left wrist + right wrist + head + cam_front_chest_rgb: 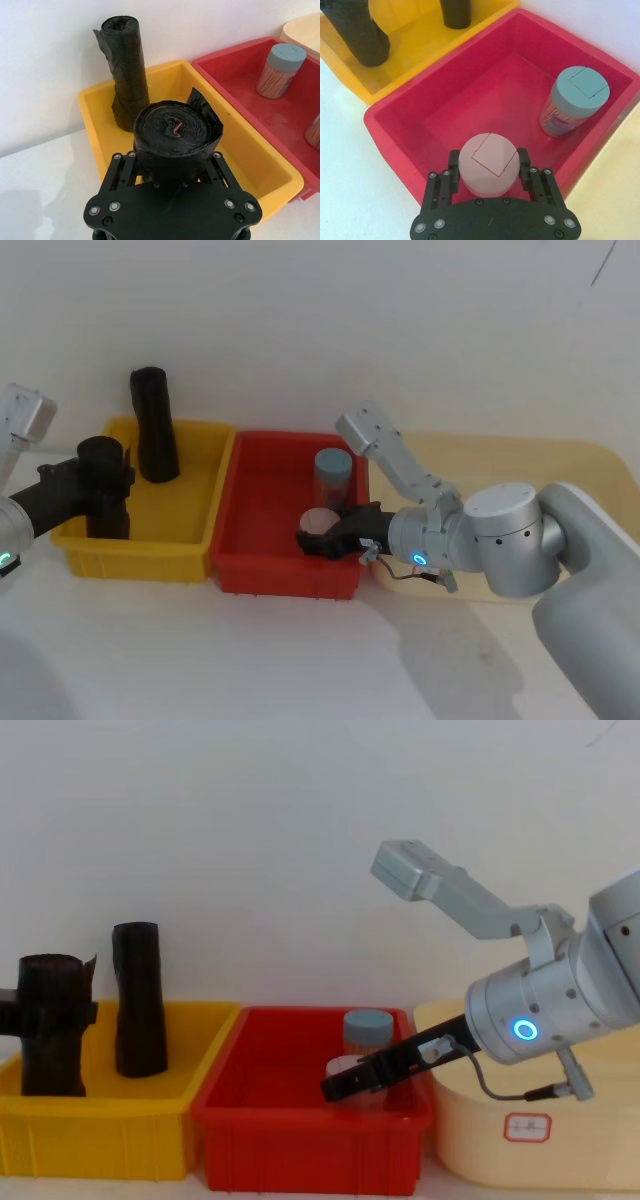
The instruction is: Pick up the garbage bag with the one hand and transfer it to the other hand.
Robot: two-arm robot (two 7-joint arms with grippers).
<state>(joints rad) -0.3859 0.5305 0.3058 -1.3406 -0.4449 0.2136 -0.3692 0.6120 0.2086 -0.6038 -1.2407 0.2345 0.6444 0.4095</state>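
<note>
The garbage bag (176,127), a black matte roll with one ragged flap at its top, is upright inside the yellow plastic bin (135,550), pinched by the green-lit left tool (170,158). The pick-up seems to be in hand; next I would expect a straight lift over the bin's rim. A second, smoother black roll (153,430) stands just beyond this tool, so room there is tight. The blue-lit right tool (488,161) pinches a pink-lidded jar (319,521) in the red plastic bin (285,575), and must release it before receiving.
</note>
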